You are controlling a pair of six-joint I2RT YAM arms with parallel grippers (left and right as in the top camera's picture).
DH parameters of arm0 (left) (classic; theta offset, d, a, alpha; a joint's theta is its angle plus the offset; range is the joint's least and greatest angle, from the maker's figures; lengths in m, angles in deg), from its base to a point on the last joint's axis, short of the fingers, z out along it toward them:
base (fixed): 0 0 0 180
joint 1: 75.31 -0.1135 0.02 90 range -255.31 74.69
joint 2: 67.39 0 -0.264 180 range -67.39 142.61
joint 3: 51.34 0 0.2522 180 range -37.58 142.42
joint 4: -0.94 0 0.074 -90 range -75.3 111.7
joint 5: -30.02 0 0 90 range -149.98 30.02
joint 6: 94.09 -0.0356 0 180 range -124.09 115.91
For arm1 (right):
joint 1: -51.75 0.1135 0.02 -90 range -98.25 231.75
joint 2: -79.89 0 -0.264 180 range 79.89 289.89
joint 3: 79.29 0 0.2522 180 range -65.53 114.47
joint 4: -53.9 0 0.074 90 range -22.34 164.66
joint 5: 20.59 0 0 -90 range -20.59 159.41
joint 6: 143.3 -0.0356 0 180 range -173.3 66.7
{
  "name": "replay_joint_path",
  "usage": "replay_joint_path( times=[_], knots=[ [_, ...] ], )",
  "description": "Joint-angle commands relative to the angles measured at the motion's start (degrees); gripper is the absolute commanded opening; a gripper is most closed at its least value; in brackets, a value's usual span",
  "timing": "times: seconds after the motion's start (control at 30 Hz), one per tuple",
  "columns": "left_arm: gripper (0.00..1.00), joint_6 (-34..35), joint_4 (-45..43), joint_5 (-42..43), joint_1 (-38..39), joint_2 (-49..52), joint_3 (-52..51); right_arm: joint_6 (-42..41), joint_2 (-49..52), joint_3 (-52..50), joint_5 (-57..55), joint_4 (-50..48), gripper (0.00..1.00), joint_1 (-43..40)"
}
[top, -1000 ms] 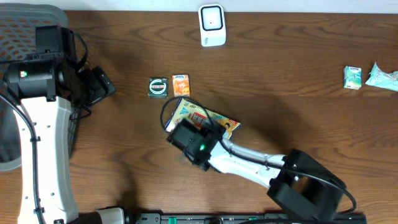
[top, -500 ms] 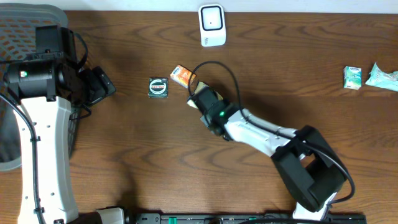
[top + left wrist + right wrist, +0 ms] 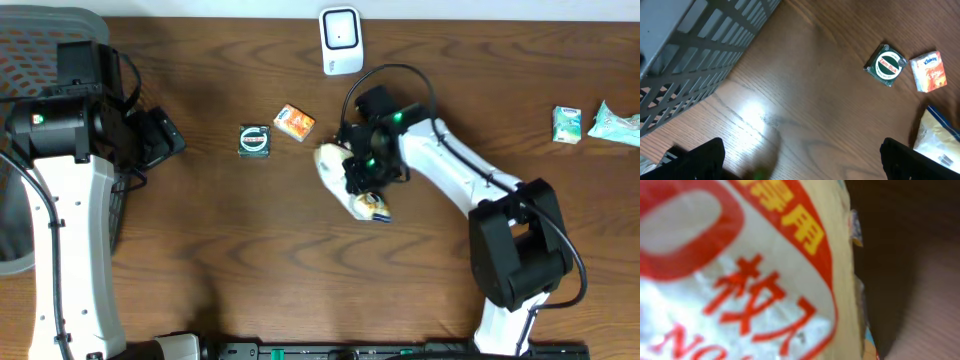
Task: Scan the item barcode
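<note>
The item, a cream snack packet (image 3: 334,165) with red print, hangs tilted above the table's middle, and my right gripper (image 3: 366,162) is shut on it. It fills the right wrist view as the packet (image 3: 740,270), hiding that gripper's fingers. The white barcode scanner (image 3: 341,40) stands at the back edge, a little behind and left of the packet. At the far left my left gripper (image 3: 163,135) stands open over bare wood; in its wrist view the left gripper (image 3: 801,161) has nothing between its fingers and the packet's edge (image 3: 939,142) shows at the right.
A square green box (image 3: 254,140) (image 3: 885,65) and a small orange tissue pack (image 3: 294,122) (image 3: 929,71) lie left of the packet. Two green-and-white packs (image 3: 567,124) (image 3: 615,122) lie at the far right. A grey mesh basket (image 3: 35,35) (image 3: 690,55) sits at the left edge.
My right gripper shut on the packet, lifted it and swung back and right toward the scanner. The orange tissue pack shifted slightly. The left arm has not moved.
</note>
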Motion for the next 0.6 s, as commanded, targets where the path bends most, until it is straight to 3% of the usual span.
replay_joint_path(
  times=[0.0,0.2,0.3,0.57],
  knots=[
    [0.98,0.3,0.2,-0.3,-0.1,0.4,-0.2,4.2,0.2,2.3,31.1,0.3,0.01,-3.6],
    [0.98,0.3,0.2,-0.3,-0.1,0.4,-0.2,10.0,0.2,2.1,55.6,2.1,0.01,-8.9],
    [0.98,0.3,0.2,-0.3,-0.1,0.4,-0.2,10.3,0.2,2.1,62.6,1.9,0.01,-10.3],
    [0.98,0.3,0.2,-0.3,-0.1,0.4,-0.2,9.6,0.1,2.1,62.7,4.1,0.01,-10.5]
  ],
)
